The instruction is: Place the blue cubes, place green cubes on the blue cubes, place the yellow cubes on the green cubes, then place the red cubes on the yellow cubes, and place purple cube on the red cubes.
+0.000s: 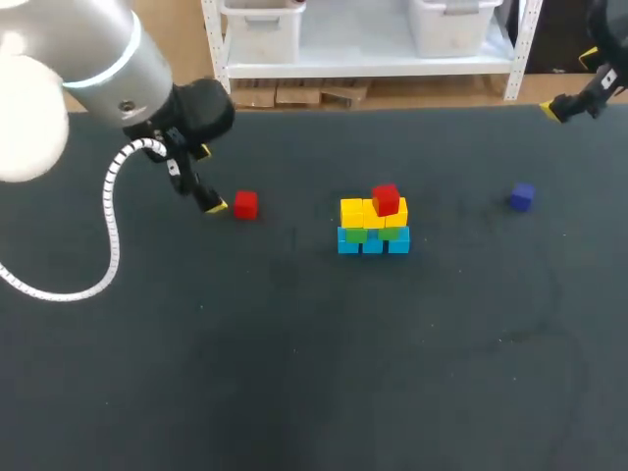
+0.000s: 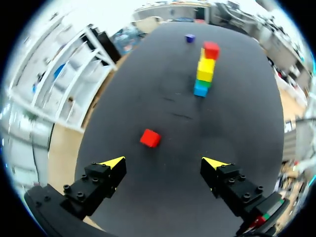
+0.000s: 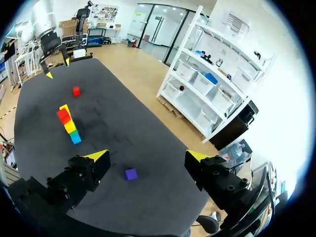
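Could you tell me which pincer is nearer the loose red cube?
Left. The left pincer hovers just beside the loose red cube; the right pincer is far off, near the purple cube.

no text, label, number or sign can be read in any of the views. the cubes have plain faces, and the table surface carries no markings.
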You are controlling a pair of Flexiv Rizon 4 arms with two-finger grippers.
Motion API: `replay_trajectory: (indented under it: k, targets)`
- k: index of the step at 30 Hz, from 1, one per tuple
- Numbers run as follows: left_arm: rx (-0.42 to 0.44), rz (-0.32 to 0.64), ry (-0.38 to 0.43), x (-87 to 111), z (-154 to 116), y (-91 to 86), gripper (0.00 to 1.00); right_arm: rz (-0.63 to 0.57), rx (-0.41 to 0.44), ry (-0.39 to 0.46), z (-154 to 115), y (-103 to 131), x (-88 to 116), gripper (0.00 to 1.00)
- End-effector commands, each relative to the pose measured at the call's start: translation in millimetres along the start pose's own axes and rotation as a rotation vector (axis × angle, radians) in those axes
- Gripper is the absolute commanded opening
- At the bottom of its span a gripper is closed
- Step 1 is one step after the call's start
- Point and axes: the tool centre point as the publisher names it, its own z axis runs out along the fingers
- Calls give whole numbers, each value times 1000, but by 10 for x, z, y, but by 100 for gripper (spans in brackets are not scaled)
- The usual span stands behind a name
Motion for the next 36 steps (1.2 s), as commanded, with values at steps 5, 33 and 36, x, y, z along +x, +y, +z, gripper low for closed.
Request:
replay_trajectory:
  k: [5, 33, 36]
  targets:
    - [295, 663, 138, -194, 269, 12, 100, 1, 83, -2, -9, 35, 12, 100]
    - [390, 616, 262, -182, 1076, 540, 100, 1, 83, -2, -9, 35, 12, 100]
    - [419, 588, 268, -165, 1090, 523, 100, 1, 83, -2, -9, 35, 12, 100]
